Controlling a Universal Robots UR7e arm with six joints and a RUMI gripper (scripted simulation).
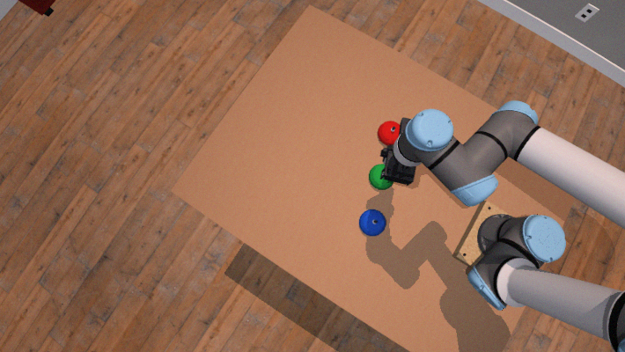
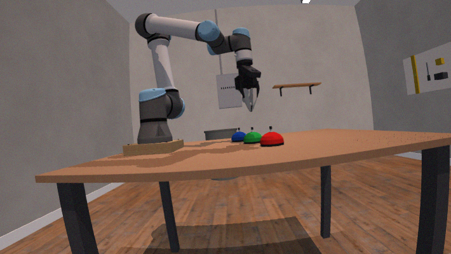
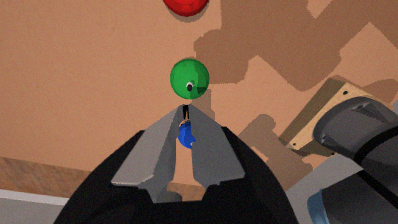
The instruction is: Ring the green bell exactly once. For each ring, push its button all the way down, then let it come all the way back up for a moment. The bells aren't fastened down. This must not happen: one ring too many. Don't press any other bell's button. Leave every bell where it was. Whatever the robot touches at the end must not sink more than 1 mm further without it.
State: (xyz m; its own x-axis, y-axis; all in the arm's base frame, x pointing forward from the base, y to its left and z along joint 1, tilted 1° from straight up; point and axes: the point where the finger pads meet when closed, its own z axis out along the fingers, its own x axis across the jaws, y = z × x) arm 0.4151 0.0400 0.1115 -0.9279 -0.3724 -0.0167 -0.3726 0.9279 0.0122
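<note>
Brown table (image 2: 333,149) carries three bells in a row, the green bell (image 1: 378,178) between a red bell (image 1: 388,132) at its 12 o'clock and a blue bell (image 1: 372,222) at 6. Clenched on nothing, the gripper (image 2: 250,108) hangs well above the green bell, touching none.

No lettering, numbers, brand marks or signs can be read in any view. The white wall panel (image 2: 427,71) to the right of the table (image 2: 317,152) carries only plain coloured blocks and bars, not writing. The grey box (image 2: 228,91) on the back wall behind the table shows a row of small dark dots too fine to make out as characters. The bells on the table bear no labels.
</note>
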